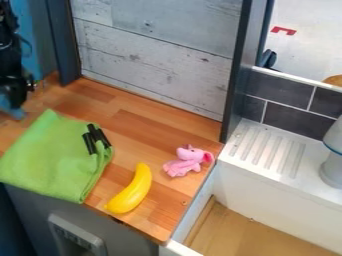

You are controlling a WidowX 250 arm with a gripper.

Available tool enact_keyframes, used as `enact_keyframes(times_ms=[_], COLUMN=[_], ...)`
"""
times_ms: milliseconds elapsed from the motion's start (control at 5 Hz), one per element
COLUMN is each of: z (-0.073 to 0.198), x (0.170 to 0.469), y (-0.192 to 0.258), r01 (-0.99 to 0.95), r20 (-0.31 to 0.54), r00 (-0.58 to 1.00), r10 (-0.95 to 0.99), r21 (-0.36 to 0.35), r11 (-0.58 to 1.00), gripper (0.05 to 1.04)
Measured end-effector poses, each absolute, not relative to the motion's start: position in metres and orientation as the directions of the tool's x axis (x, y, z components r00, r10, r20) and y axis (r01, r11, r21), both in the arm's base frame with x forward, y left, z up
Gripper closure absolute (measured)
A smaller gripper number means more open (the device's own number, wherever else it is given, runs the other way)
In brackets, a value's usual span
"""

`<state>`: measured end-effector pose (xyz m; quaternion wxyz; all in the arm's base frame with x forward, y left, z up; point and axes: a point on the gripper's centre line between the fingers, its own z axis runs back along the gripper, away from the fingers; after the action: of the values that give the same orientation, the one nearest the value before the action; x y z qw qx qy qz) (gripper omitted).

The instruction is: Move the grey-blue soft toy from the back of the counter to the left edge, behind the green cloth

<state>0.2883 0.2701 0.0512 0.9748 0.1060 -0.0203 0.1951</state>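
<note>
We put the gripper (16, 85) at the far left, at the view's edge, by the far left part of the wooden counter (133, 117); we cannot tell whether it is open or closed, or whether it holds anything; nearest to it we have the green cloth (50, 157), spread with folds over the near left of the counter; short black sticks (89, 143) lie close together on its right part; right of the cloth, apart from it, we see a yellow banana (131, 191), curved, one end toward the near edge; farther right, near the counter's right edge, a pink toy animal (185, 161); behind, a pale plank panel (160, 55) between dark posts (234, 75); on the right a white ridged ledge (270, 150), dark tiles (280, 92) at its far side, a pale rounded object (332, 167) on its right part; below it, nearer, a wood-coloured surface (244, 232); under the counter, a grey front (137, 240).
</note>
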Motion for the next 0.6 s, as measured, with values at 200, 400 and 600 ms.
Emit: enact_keyframes(times_ms=[200,400,600], z=[0.0244,0.0208,0.0177], x=[0.2733,0.2679,0.2686], y=[0.2808,0.2863,0.2897], r01=[-0.432,-0.467,-0.472], r20=[-0.058,-0.1,-0.131], r00=[0.886,0.853,0.839], r10=[0.459,0.512,0.527], r21=[0.25,0.292,0.307], r11=[0.866,0.835,0.827], gripper=[0.428,0.428,0.428])
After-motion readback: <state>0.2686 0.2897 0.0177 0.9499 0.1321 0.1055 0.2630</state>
